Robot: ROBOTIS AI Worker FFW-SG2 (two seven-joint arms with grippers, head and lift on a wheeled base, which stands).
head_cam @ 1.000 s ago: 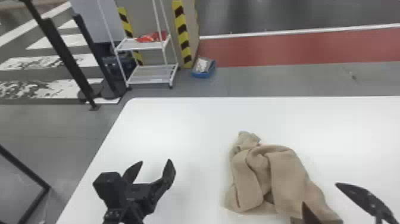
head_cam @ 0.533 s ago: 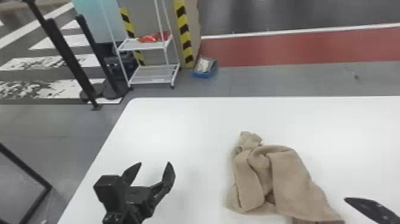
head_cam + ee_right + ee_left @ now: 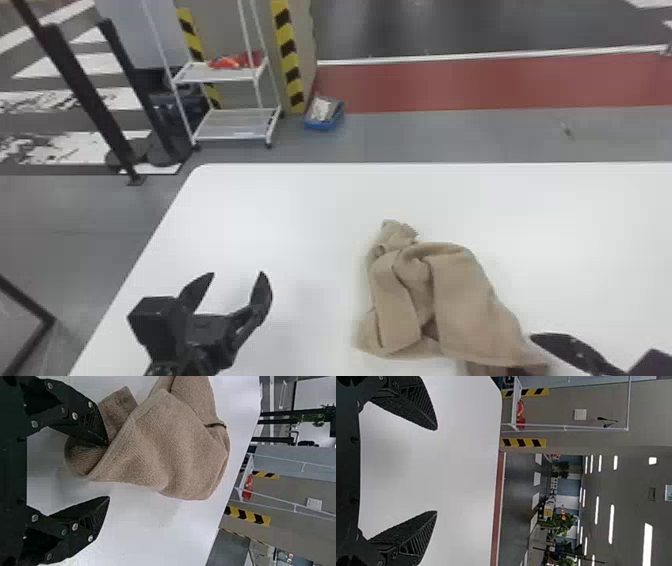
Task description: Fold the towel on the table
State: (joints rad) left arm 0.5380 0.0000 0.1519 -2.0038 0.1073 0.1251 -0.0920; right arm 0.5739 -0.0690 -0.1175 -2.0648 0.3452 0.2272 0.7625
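The beige towel (image 3: 462, 300) lies crumpled on the white table (image 3: 280, 210), right of the middle in the head view. My left gripper (image 3: 235, 285) stands open over the table, to the left of the towel with a wide gap between them; its own wrist view has the gripper (image 3: 435, 470) with bare table beyond its fingers. At the towel's near right corner is my right gripper (image 3: 537, 345), partly cut off by the head view's edge. In the right wrist view this gripper (image 3: 109, 470) is open, one finger against the towel (image 3: 170, 451), the other over bare table.
Beyond the far table edge, a white wheeled rack (image 3: 235, 122) and a blue bin (image 3: 325, 117) stand on the floor. Black posts (image 3: 90, 90) are at the far left.
The right gripper has come down at the towel's near corner, and its nearer finger has gone from sight in the head view. The left arm and the towel look nearly unchanged.
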